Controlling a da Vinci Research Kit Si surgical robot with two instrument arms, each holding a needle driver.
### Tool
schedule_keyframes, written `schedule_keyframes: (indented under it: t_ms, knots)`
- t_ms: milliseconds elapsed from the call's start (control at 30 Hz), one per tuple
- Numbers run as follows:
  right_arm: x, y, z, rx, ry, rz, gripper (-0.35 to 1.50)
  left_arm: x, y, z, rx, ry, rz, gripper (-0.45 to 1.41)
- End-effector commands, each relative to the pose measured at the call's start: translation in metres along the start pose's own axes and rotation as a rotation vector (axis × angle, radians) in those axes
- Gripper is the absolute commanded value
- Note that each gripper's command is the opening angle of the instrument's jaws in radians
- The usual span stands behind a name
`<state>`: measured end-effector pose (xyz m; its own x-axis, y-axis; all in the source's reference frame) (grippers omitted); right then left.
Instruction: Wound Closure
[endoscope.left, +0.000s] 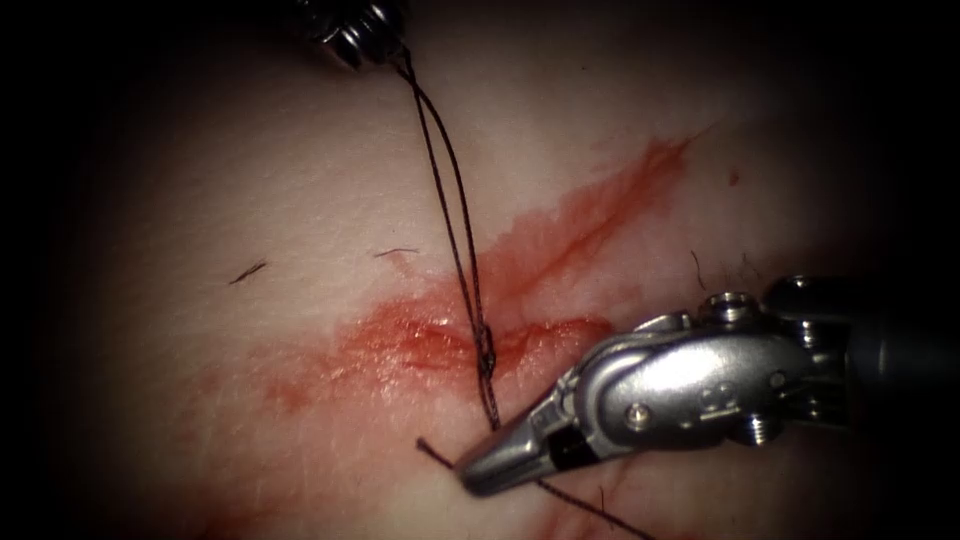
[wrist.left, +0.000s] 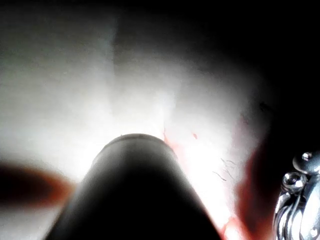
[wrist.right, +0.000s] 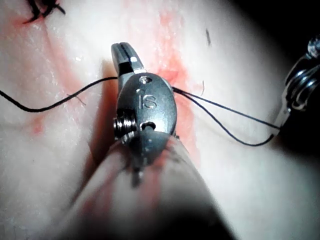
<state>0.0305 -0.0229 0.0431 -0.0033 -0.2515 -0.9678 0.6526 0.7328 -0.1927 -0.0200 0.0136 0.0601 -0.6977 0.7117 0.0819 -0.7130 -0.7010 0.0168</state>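
**Thread held taut over the cut by both tools**

Nearest the endoscope, the right end effector lies low on the tissue, just below the cut, its jaws closed on the thread, which trails out to either side of the tip. Two strands rise from a twist at the cut to the left end effector at the top, which appears to be gripping them, with the part behind its jaws cut off by the frame edge. No needle can be made out. Red fluid streaks away from the cut. Judging by the strands' tautness, too hard a pull could saw into the wound edge or snap the thread; a slipped grip would slacken the twist.
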Motion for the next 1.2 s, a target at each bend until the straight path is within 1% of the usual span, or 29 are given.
schedule_keyframes:
  t_ms: [33, 100, 133, 167, 200, 233, 267, 300, 333, 367, 400, 433, 467, 567, 667, 800, 933, 1033, 1167, 1200]
  knots:
    - [-0.0002, 0.0008, 0.0003, -0.034, 0.014, 0.015, -0.35, 0.0001, 0.0006, -0.0001, -0.016, -0.005, 0.000, -0.45]
    - [0.0000, 0.0006, 0.0002, -0.048, 0.026, 0.024, -0.35, -0.0009, 0.0013, -0.0011, -0.062, -0.009, -0.004, -0.45]
    - [0.0001, 0.0005, 0.0001, -0.070, 0.022, 0.036, -0.35, -0.0016, 0.0016, -0.0021, -0.093, -0.015, -0.009, -0.45]
    - [0.0002, 0.0004, 0.0000, -0.096, 0.020, 0.060, -0.03, -0.0020, 0.0017, -0.0031, -0.110, -0.017, -0.012, -0.45]
    - [0.0003, 0.0004, -0.0001, -0.127, 0.022, 0.085, 0.34, -0.0023, 0.0017, -0.0041, -0.120, -0.022, -0.011, -0.45]
    - [0.0005, 0.0002, -0.0004, -0.183, 0.031, 0.113, 0.79, -0.0030, 0.0019, -0.0056, -0.136, -0.030, -0.006, -0.45]
    - [0.0006, 0.0002, -0.0006, -0.230, 0.032, 0.118, 0.98, -0.0037, 0.0021, -0.0067, -0.145, -0.034, -0.013, -0.45]
    - [0.0007, 0.0001, -0.0008, -0.287, 0.027, 0.133, 1.11, -0.0045, 0.0024, -0.0077, -0.153, -0.037, -0.019, -0.45]
    - [0.0009, 0.0002, -0.0011, -0.334, 0.032, 0.157, 1.23, -0.0055, 0.0030, -0.0089, -0.165, -0.039, -0.020, -0.45]
    - [0.0010, 0.0003, -0.0013, -0.367, 0.030, 0.168, 1.30, -0.0063, 0.0034, -0.0098, -0.179, -0.038, -0.025, -0.45]
    - [0.0012, 0.0004, -0.0015, -0.395, 0.020, 0.180, 1.31, -0.0071, 0.0038, -0.0106, -0.199, -0.035, -0.033, -0.45]
    - [0.0015, 0.0005, -0.0019, -0.427, 0.008, 0.195, 1.33, -0.0082, 0.0044, -0.0116, -0.241, -0.026, -0.044, -0.45]
    - [0.0018, 0.0005, -0.0022, -0.441, 0.000, 0.204, 1.30, -0.0089, 0.0048, -0.0122, -0.268, -0.020, -0.053, -0.45]
    - [0.0029, 0.0007, -0.0034, -0.499, -0.020, 0.244, 1.28, -0.0106, 0.0056, -0.0142, -0.334, -0.013, -0.092, -0.45]
    - [0.0040, 0.0009, -0.0049, -0.533, -0.017, 0.289, 1.20, -0.0116, 0.0053, -0.0158, -0.336, 0.008, -0.100, -0.45]
    - [0.0048, 0.0006, -0.0066, -0.564, 0.021, 0.344, 1.21, -0.0113, 0.0032, -0.0177, -0.336, 0.072, -0.109, -0.45]
    - [0.0050, -0.0008, -0.0079, -0.540, 0.052, 0.387, 1.21, -0.0109, 0.0012, -0.0197, -0.333, 0.138, -0.119, -0.45]
    - [0.0047, -0.0014, -0.0088, -0.517, 0.074, 0.401, 1.21, -0.0101, 0.0001, -0.0209, -0.340, 0.149, -0.125, -0.45]
    - [0.0042, -0.0010, -0.0103, -0.526, 0.078, 0.410, 1.23, -0.0094, -0.0008, -0.0221, -0.341, 0.175, -0.137, -0.45]
    - [0.0041, -0.0008, -0.0107, -0.532, 0.080, 0.415, 1.18, -0.0094, -0.0007, -0.0225, -0.339, 0.181, -0.140, -0.45]
